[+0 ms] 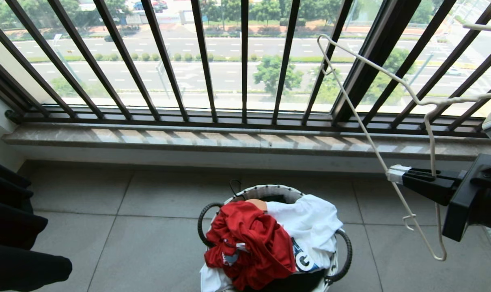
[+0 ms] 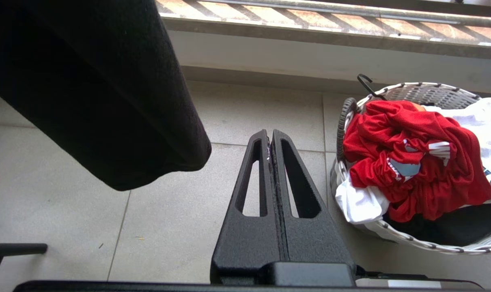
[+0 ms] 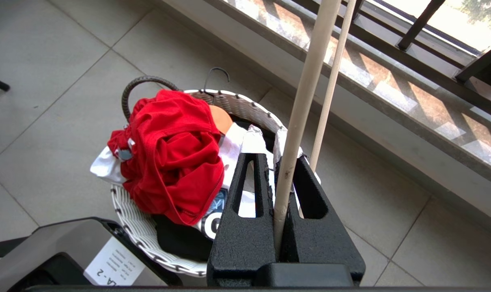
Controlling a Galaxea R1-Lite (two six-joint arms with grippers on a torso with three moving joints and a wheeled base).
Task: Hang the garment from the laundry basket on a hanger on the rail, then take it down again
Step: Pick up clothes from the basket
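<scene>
The red garment [image 1: 249, 239] lies crumpled on top of the round white-rimmed laundry basket [image 1: 270, 188] on the tiled floor. To the basket's right and above floor level, my right gripper [image 1: 393, 174] is shut on a rod of the thin cream hanger [image 1: 363, 121], which stands tilted before the window bars. In the right wrist view the hanger [image 3: 306, 93] runs between the fingers of the right gripper [image 3: 268, 140], beside the garment [image 3: 172, 162]. My left gripper [image 2: 270, 140] is shut and empty, left of the basket [image 2: 424, 91] and garment [image 2: 412, 170]. The rail is out of view.
A white printed T-shirt [image 1: 310, 223] and dark cloth share the basket, along with a wooden hanger end [image 1: 257, 204]. Black fabric [image 1: 10, 227] hangs at the left. A stone sill [image 1: 229, 140] and a dark railing [image 1: 245, 61] close off the far side.
</scene>
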